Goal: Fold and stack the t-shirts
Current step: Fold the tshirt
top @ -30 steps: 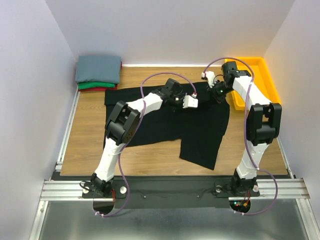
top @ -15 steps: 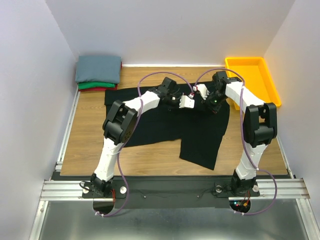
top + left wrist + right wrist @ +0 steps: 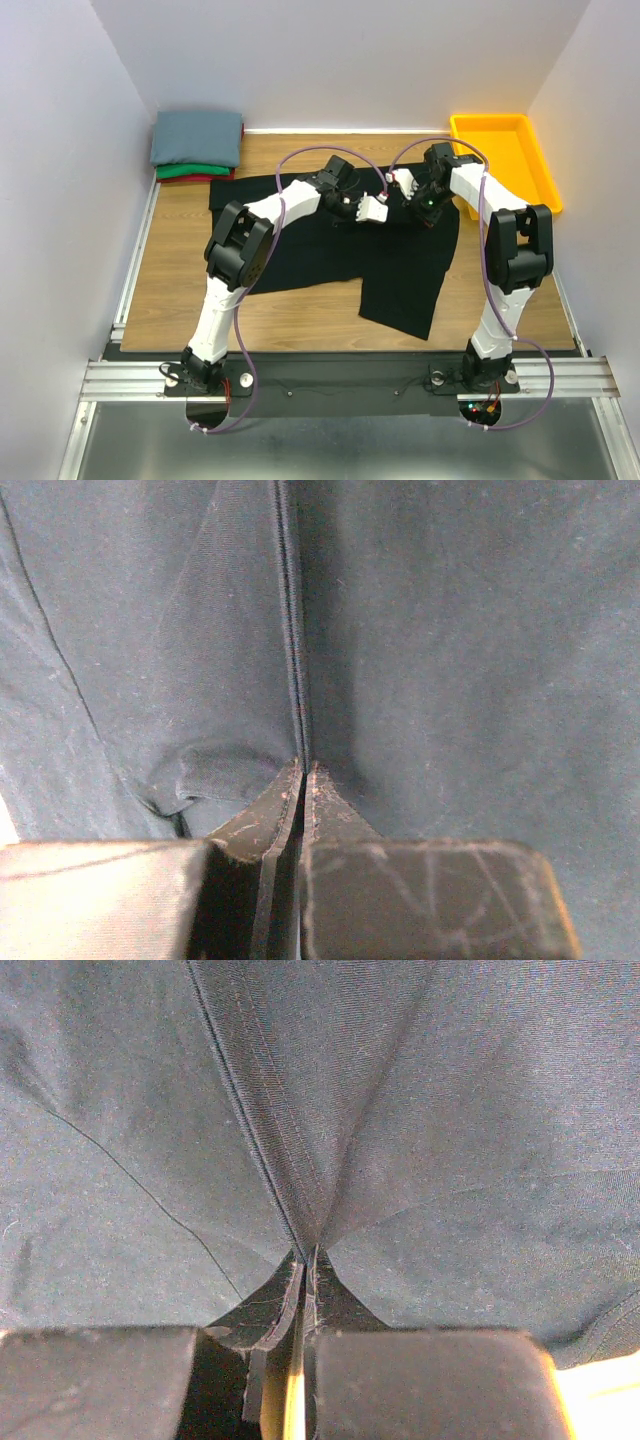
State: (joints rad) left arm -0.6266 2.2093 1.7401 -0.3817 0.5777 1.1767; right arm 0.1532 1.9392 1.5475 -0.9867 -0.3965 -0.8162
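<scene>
A large black t-shirt lies spread on the wooden table, one part hanging toward the front. My left gripper is shut on a hemmed fold of the black t-shirt, its jaws pinching the seam. My right gripper is shut on another fold of the same shirt, jaws closed on bunched cloth. Both grippers sit close together over the shirt's far middle. A folded stack stands at the far left: grey-blue t-shirt on top, green and red beneath.
A yellow plastic bin stands at the far right, beside the right arm. White walls close in on the left, the back and the right. A metal rail runs along the table's near edge.
My right gripper has swung left from beside the yellow bin onto the shirt, beside my left gripper. My left gripper stayed almost in place.
</scene>
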